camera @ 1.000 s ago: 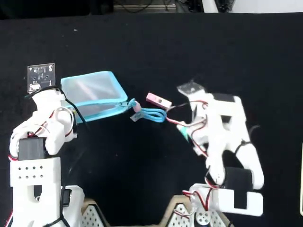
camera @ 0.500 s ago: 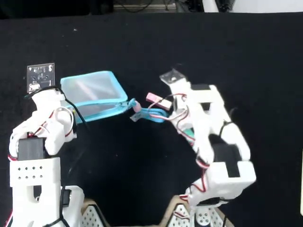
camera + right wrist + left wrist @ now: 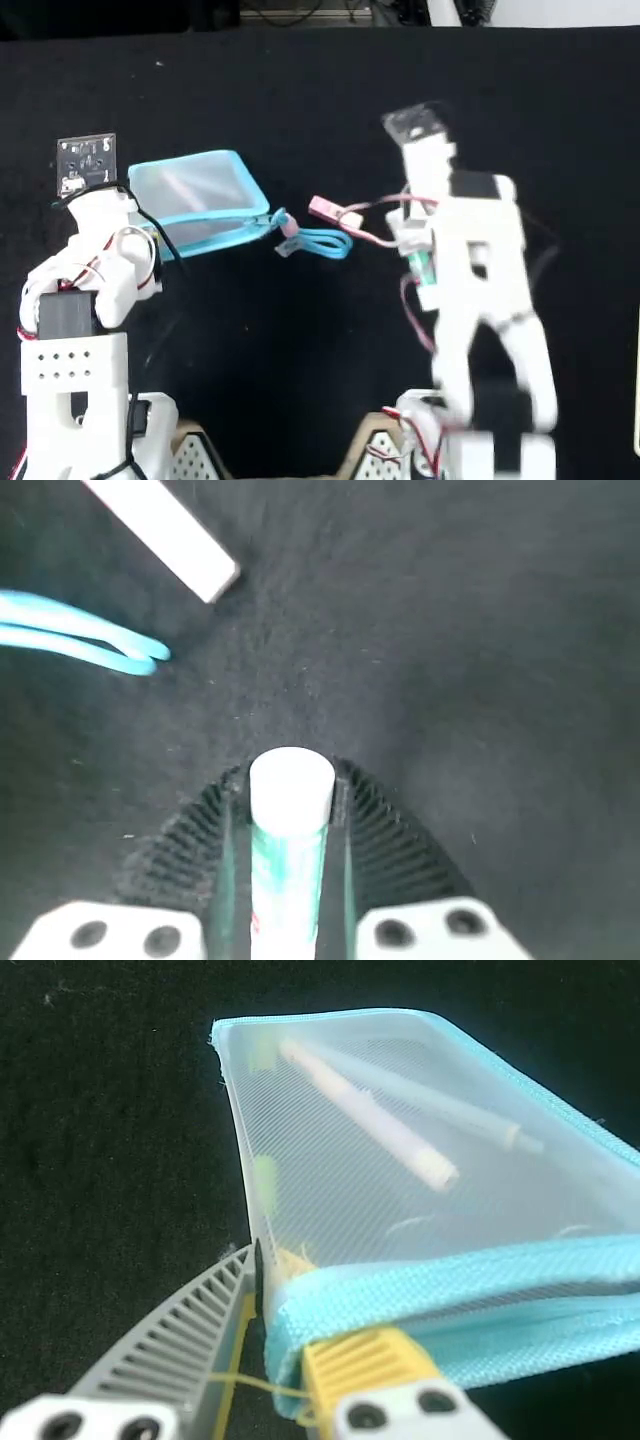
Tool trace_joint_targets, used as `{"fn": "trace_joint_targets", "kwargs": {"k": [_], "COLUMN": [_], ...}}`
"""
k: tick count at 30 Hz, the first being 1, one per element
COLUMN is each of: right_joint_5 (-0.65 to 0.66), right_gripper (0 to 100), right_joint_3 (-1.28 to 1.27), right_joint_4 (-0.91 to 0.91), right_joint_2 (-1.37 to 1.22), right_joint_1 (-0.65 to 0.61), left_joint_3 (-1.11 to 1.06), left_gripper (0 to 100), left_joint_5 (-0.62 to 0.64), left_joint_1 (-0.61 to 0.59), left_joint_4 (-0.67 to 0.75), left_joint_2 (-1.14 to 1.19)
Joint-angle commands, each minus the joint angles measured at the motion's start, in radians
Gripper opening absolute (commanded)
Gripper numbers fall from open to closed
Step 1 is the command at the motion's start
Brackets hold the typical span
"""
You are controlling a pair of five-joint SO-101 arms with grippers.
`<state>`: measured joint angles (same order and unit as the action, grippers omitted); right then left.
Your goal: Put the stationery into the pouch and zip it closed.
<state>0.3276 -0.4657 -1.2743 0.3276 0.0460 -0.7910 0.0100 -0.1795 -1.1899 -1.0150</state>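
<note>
Clamped in the right tool [image 3: 290, 780], mid-table: a white-capped green pen [image 3: 288, 870]. Well off toward the left edge: the mesh pouch [image 3: 195, 190], zip side lengthwise toward the pen, corner pinched by the left tool [image 3: 290, 1295].

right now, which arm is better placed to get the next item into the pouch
Probably the right. The right gripper is shut on a white-and-green stick, so it can carry it over. The left gripper is clamped on a corner of the pouch, which suits holding the pouch steady.
</note>
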Motion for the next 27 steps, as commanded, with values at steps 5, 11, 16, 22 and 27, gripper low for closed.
{"fn": "trace_joint_targets", "kwargs": {"k": [5, 11, 16, 22, 27], "right_joint_5": [-0.252, -0.296, -0.33, -0.33, -0.33], "right_gripper": [1.1, 1.1, 1.1, 1.1, 1.1], "right_joint_3": [0.019, -0.051, -0.177, -0.386, -0.624], "right_joint_4": [-0.028, 0.117, 0.344, 0.738, 1.129], "right_joint_2": [0.555, 0.746, 0.829, 0.9, 0.9], "right_joint_1": [-0.215, -0.523, -0.715, -0.829, -0.845], "left_joint_3": [0.018, 0.016, 0.018, 0.018, 0.018], "left_gripper": [3, 3, 3, 3, 3], "left_joint_5": [0.009, 0.009, 0.009, 0.009, 0.009], "left_joint_1": [0.007, 0.007, 0.007, 0.007, 0.007], "left_joint_4": [0.0, 0.0, -0.002, -0.002, -0.002], "left_joint_2": [-0.012, -0.012, -0.012, -0.012, -0.012]}}
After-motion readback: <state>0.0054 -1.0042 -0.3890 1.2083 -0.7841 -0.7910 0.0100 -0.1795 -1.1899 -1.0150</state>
